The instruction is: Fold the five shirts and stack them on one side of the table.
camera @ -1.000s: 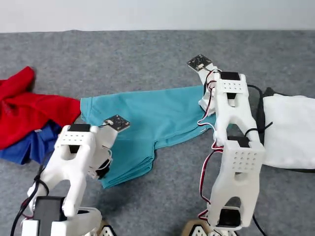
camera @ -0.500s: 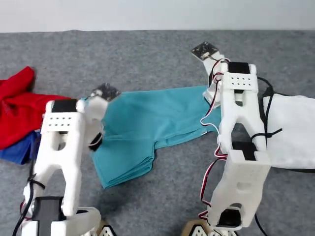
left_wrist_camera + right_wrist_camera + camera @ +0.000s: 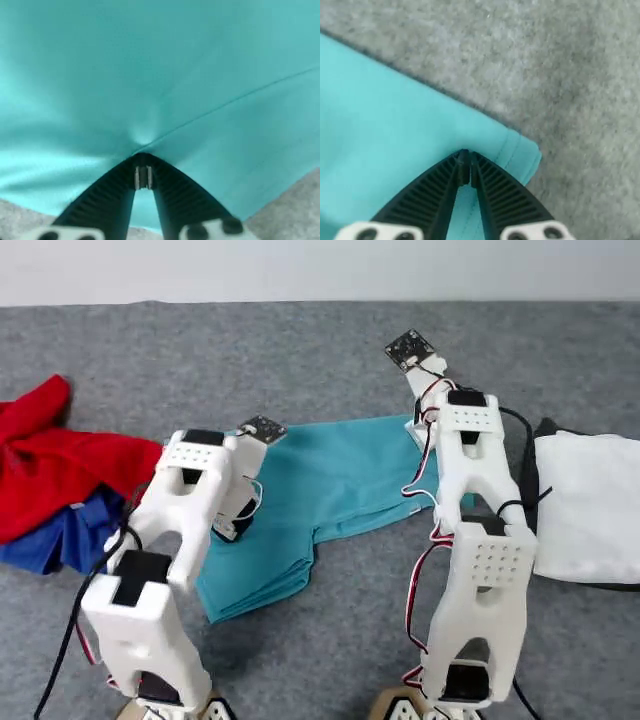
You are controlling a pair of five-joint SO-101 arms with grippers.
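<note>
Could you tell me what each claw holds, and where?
Both pinch the teal shirt: left claw at a seam, right claw near its hemmed corner.

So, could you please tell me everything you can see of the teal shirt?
The teal shirt is soft, smooth-looking fabric, lying mostly flat across the middle of the grey table, partly folded, with layered edges stacked at its near corner. The right claw is shut on its hemmed far corner, and the left claw is shut on the cloth near its left side, puckering it. The red shirt lies close beside it.
</note>
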